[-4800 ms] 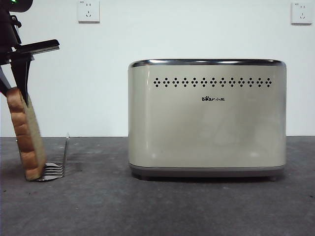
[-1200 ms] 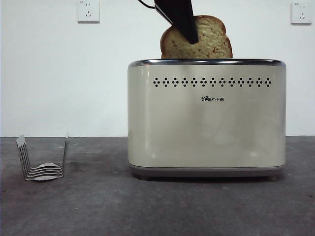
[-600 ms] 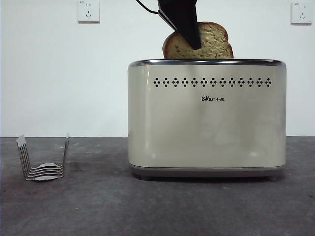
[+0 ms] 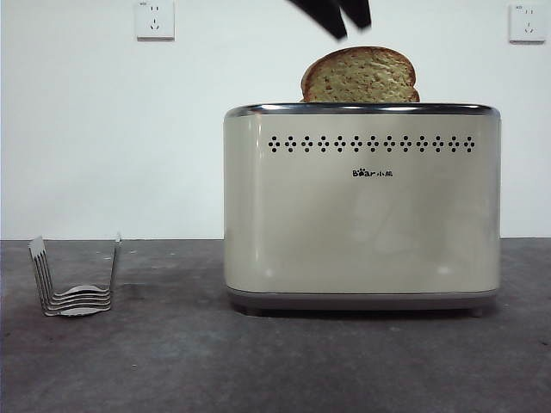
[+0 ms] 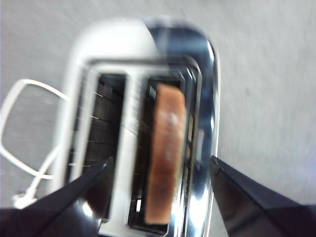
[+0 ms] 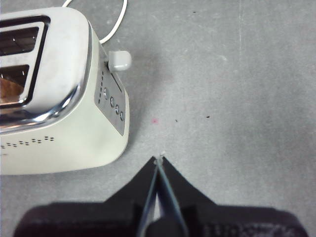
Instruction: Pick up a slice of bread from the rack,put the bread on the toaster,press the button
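The slice of bread (image 4: 360, 76) stands upright in the toaster (image 4: 362, 206), its rounded top above the chrome rim. In the left wrist view the bread (image 5: 165, 148) sits in one slot of the toaster (image 5: 108, 49); the other slot is empty. My left gripper (image 5: 161, 159) is open, one jaw on each side of the slice and clear of it; it shows as black tips (image 4: 351, 21) above the bread. My right gripper (image 6: 159, 159) is shut and empty over the table beside the toaster's (image 6: 59, 98) control end. The wire rack (image 4: 76, 275) stands empty at the left.
The toaster's end face carries a lever knob (image 6: 119, 60) and a row of small buttons (image 6: 112, 101). A white power cable (image 5: 19, 128) lies behind the toaster. Two wall sockets (image 4: 155, 19) (image 4: 527, 21) are on the white wall.
My left gripper has let go of the bread and risen above it. The slice now rests in the toaster slot, a little further right than before.
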Controlling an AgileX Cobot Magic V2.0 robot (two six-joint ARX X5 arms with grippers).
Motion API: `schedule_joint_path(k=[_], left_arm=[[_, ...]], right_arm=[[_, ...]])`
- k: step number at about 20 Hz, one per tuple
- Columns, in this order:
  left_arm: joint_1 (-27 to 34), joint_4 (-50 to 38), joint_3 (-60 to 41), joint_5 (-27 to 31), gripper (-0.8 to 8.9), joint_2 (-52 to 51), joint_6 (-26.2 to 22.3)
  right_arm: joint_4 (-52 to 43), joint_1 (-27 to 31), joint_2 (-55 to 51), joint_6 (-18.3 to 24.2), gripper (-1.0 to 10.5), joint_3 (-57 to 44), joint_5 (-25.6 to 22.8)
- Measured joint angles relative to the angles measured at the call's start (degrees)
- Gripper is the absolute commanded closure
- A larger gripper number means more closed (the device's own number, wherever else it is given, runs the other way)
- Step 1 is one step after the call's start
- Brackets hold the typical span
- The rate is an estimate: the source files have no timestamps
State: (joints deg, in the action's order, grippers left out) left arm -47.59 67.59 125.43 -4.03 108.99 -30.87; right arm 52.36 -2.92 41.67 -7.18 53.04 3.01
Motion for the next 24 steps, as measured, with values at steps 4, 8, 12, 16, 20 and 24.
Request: schedule_joint_path(k=[4,8,12,16,20,24], left_arm=[[0.0,8.04,10.23,-0.04,5.5,-0.07,11.54],[0.0,8.0,12.92,-1.07,8.22,-2.23,25.57],[0.0,8.22,12.74,-1.92,8.22,-8.04,29.73],[0.0,8.17,2.58,-2.14,8.22,-19.78,32.0],[0.0,8.31,-13.09,-1.16,8.22,-31.65,33.66],[0.31,8.39,-24.87,6.84,8.22,-39.65,36.41]], right_arm=[[0.44,0.0,3.19,0.83,9.5,0.0,0.0],[-4.02,0.04,7.76,1.66,9.5,0.0,3.43],[-11.13,4.2,14.91,1.84,9.5,0.35,15.61],[-15.47,14.03,25.03,1.29,9.5,2.86,35.32],[-17.73,18.05,35.71,-0.55,9.5,7.67,51.6],[-17.62,17.0,46.49,-0.5,9.5,11.96,58.55]])
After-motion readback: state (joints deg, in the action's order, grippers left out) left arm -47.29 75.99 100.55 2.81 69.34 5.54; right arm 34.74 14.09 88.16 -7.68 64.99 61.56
